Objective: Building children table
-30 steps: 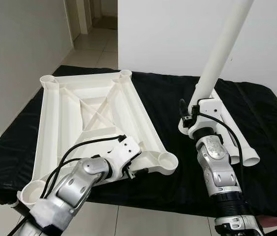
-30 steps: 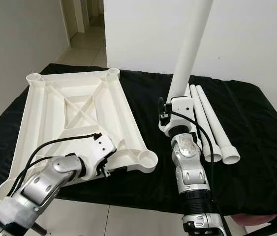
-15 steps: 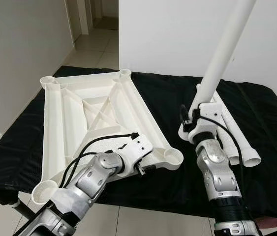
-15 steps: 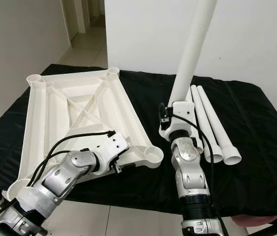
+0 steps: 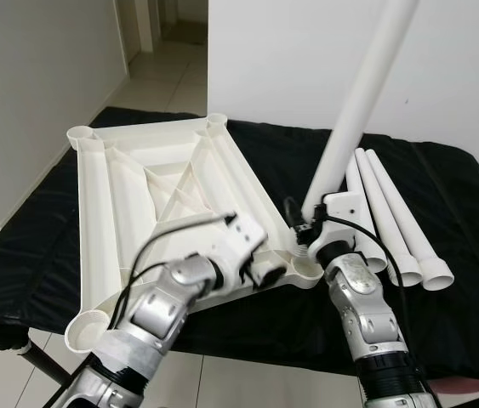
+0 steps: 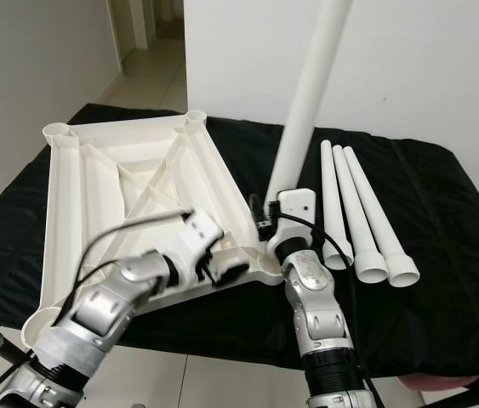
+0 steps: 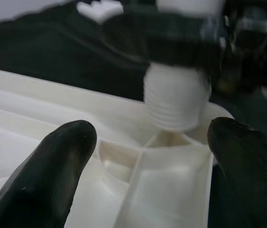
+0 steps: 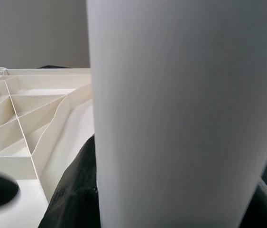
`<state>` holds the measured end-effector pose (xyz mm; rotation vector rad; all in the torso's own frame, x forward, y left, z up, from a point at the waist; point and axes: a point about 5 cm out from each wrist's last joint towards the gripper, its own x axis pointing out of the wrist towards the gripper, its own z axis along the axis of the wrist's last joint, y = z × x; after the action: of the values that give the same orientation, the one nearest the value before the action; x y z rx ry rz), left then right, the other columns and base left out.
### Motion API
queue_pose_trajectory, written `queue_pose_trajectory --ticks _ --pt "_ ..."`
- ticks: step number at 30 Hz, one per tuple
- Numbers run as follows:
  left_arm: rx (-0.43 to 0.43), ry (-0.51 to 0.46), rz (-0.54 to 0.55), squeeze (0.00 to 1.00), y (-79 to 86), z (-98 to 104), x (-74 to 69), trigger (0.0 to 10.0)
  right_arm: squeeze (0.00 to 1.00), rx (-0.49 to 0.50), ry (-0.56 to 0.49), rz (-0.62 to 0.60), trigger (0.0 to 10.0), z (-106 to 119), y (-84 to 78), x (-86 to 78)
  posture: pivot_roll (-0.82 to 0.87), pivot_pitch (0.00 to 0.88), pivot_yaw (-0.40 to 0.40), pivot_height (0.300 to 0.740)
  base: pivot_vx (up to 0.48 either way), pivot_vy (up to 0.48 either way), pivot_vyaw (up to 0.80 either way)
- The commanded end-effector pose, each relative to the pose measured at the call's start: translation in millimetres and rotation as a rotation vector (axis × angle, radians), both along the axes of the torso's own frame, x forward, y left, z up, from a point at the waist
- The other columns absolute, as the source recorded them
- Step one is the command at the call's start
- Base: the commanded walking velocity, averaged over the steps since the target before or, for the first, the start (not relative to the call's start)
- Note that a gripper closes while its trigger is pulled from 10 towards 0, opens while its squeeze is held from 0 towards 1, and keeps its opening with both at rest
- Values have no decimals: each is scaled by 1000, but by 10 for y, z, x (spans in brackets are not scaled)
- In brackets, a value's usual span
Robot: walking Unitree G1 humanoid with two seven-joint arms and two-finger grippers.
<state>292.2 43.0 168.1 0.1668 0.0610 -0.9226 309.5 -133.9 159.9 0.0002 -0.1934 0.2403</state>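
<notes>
Left gripper (image 7: pixel 147 156): black fingers (image 7: pixel 52 175) apart, just short of the near corner socket of the white ribbed plastic tabletop (image 5: pixel 137 204). Right gripper (image 5: pixel 316 223): fingers clamped on the long white plastic leg tube (image 5: pixel 362 102).

Vs 1 s ago: right arm has carried the tube leftward; its threaded end (image 7: pixel 173 102) now sits just above the socket, tube leaning up-right. Left gripper has advanced along the near edge toward that corner.

Tabletop lies upside-down, ribs up, on the black-covered table (image 5: pixel 443 178). Three more white leg tubes (image 5: pixel 392 221) lie side by side, right of the tabletop.
</notes>
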Motion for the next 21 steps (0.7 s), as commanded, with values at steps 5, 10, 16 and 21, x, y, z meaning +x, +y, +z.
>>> queue_pose_trajectory --ticks 5,10,16,21 --pt "-50 8 11 0 105 -34 -92 10000 0 11 -7 -1 10000 -56 -58 -82 14 0 -83 740 0 0 0" --pt "-53 9 12 0 153 -70 -151 10000 0 34 19 -21 10000 -128 -117 -128 13 0 -87 740 0 0 0" --pt "-40 1 47 0 214 -69 -166 10000 0 73 59 -40 10000 -251 -225 -201 6 0 -89 740 0 0 0" --pt "-45 -12 58 0 219 -49 -162 10000 0 82 90 -55 10000 -361 -299 -231 1 0 -83 740 0 0 0"
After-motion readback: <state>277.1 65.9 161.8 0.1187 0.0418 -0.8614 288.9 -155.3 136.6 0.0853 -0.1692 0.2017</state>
